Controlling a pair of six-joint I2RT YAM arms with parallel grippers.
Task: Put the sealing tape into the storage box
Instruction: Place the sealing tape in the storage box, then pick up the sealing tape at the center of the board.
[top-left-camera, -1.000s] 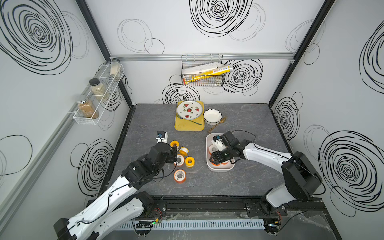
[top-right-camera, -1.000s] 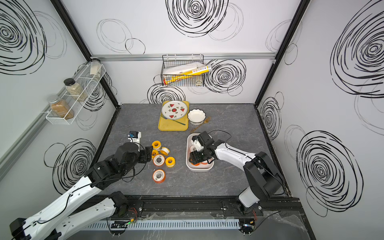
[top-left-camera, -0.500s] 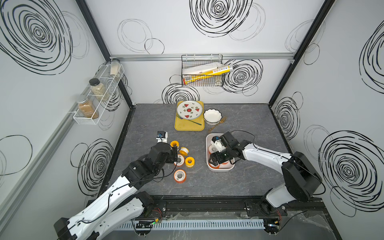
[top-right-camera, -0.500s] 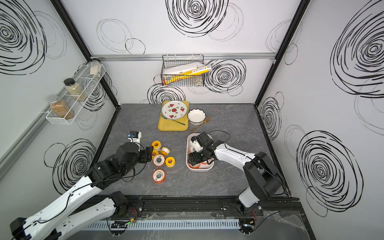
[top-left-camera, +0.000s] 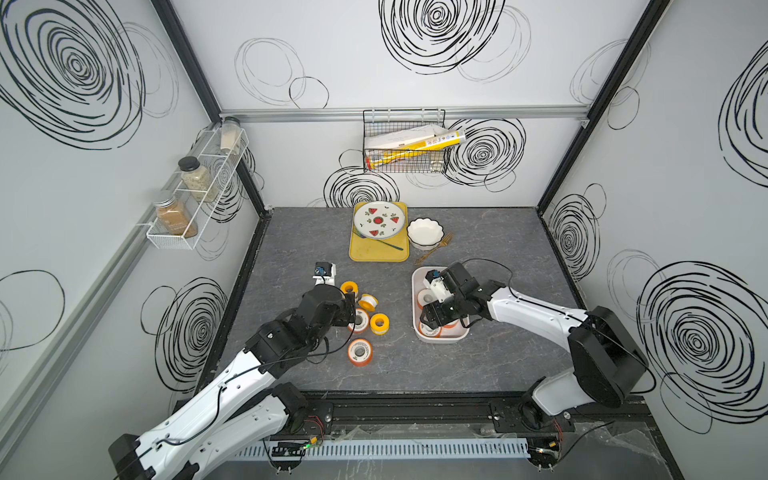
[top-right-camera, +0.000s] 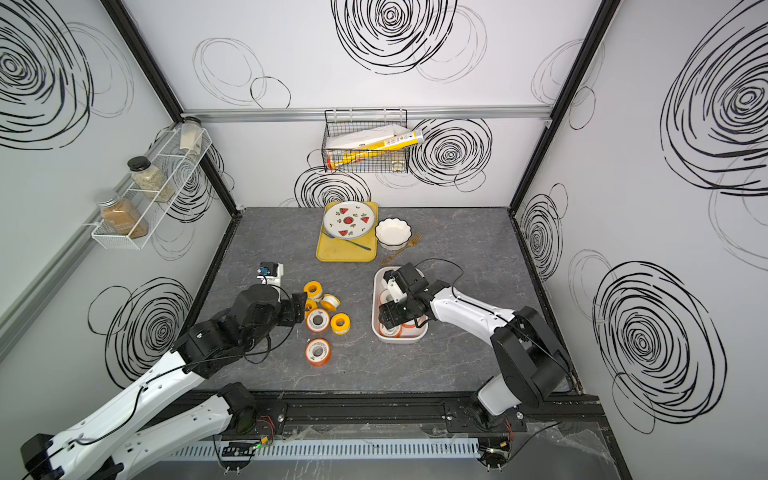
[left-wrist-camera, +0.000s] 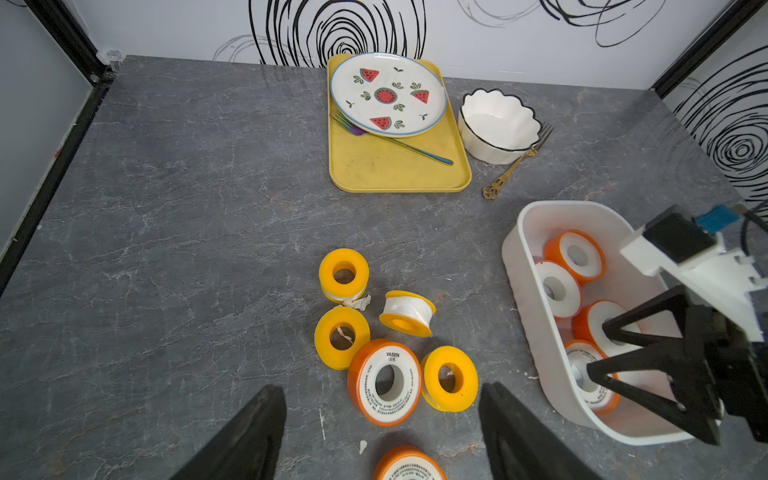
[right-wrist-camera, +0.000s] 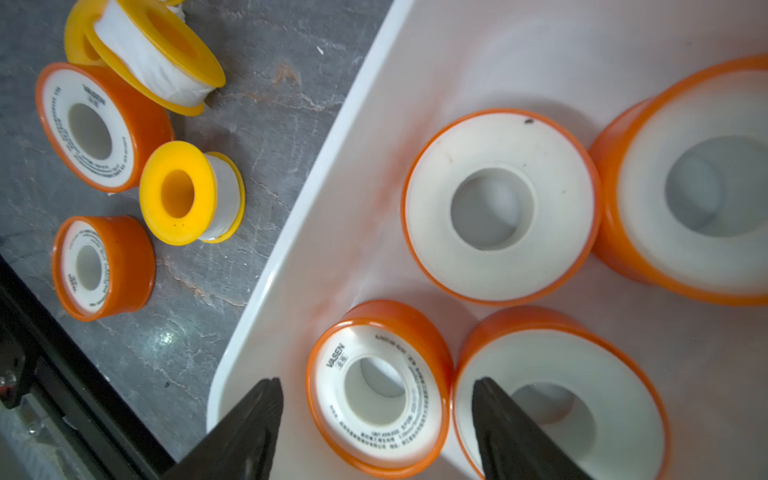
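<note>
sealing tape (left-wrist-camera: 384, 382): 10 (6 orange, 4 yellow) | storage box (left-wrist-camera: 519, 270): 1 | plate (left-wrist-camera: 386, 94): 1 | bowl (left-wrist-camera: 496, 120): 1 | tray (left-wrist-camera: 395, 166): 1 | forks (left-wrist-camera: 492, 190): 2

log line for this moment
left claw: open, over table spools | right claw: open, in storage box | boxed spools: four | table spools: six

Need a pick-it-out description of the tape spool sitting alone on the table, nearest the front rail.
Find the white storage box on the grey table; toward the left arm lies a cluster of tape spools. The lone spool sits apart from it, nearer the front rail. Unlike the bunched, mostly yellow ones, it is orange, flat, printed label up, touching nothing.
</note>
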